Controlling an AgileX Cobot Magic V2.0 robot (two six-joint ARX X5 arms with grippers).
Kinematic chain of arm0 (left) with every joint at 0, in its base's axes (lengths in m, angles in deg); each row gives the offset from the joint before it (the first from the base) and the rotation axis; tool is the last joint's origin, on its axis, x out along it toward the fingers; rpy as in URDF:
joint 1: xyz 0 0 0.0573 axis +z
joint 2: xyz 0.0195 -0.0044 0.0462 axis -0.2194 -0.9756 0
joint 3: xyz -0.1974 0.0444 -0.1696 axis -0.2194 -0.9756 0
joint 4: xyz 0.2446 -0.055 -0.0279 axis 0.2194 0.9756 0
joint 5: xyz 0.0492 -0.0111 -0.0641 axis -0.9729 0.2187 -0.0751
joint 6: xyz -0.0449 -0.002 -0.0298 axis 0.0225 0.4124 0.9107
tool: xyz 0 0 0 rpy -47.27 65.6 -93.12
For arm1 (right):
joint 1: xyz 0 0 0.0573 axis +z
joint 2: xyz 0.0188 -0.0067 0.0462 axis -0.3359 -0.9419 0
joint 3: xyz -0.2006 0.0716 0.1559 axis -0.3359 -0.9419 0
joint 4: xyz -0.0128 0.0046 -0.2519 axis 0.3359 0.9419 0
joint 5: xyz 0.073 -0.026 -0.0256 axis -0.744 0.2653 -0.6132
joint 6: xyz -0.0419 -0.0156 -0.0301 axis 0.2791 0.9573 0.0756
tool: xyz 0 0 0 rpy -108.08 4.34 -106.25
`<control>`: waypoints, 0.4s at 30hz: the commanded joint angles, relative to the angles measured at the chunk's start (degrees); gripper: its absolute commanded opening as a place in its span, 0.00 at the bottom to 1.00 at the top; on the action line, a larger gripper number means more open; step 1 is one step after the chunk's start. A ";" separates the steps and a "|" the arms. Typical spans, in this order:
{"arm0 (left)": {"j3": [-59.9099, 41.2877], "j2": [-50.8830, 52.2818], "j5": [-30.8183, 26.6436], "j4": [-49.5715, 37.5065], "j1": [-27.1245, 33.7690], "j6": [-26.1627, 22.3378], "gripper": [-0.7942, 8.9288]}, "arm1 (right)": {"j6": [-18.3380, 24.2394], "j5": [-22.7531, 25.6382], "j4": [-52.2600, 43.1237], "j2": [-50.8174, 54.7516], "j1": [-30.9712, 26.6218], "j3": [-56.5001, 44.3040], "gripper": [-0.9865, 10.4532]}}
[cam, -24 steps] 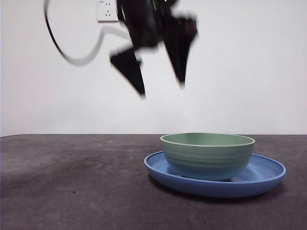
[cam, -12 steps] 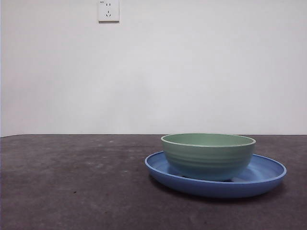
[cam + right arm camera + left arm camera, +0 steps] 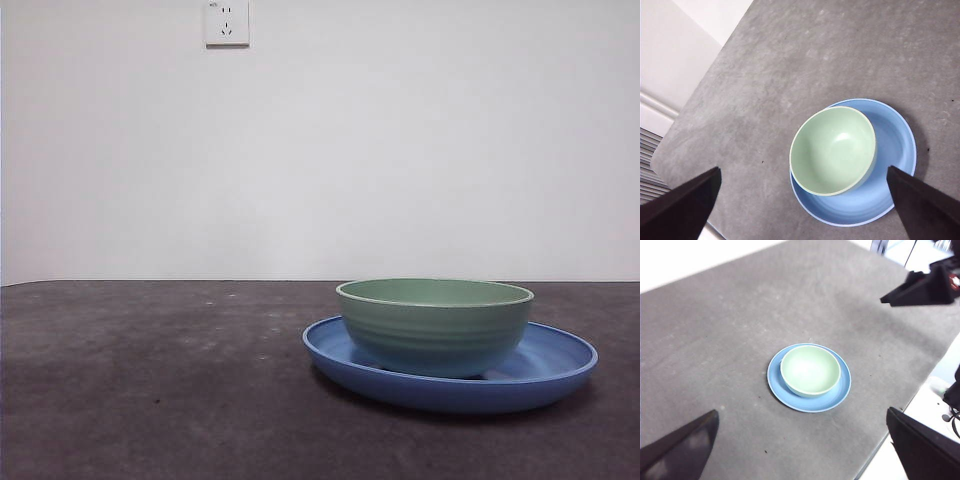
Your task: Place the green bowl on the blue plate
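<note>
The green bowl (image 3: 434, 325) sits upright in the blue plate (image 3: 552, 368), off-centre toward one rim. Both grippers, left gripper (image 3: 800, 450) and right gripper (image 3: 802, 205), hang released, high above the desk (image 3: 150, 380). Risk: a low pass by either arm could nudge the bowl off.

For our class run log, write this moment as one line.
green bowl: on blue plate, off-centre | left gripper: open, high above | right gripper: open, high above

Each end effector (image 3: 800, 450) (image 3: 805, 210) has 2 matte black, wedge-shaped jaws tapering to points.
</note>
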 commanded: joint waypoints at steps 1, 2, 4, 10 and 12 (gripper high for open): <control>-5.05 4.92 0.00 -0.83 -0.24 3.56 0.69 | 0.31 -0.26 -0.44 -0.17 0.02 0.98 0.65; -7.04 6.93 -0.04 -0.92 -0.24 4.26 0.69 | 0.31 -0.26 -0.44 -0.17 0.02 0.96 0.65; -10.47 10.27 -0.04 -1.18 -0.24 4.79 0.69 | 0.31 -0.26 -0.42 -0.17 0.02 0.96 0.65; -16.33 15.45 -0.02 -1.77 -0.26 5.62 0.69 | 0.50 -0.24 -0.37 -0.17 0.02 0.96 0.65; -16.31 15.63 -0.02 -1.44 -0.26 5.53 0.69 | 0.72 -0.24 -0.35 -0.17 0.02 0.96 0.65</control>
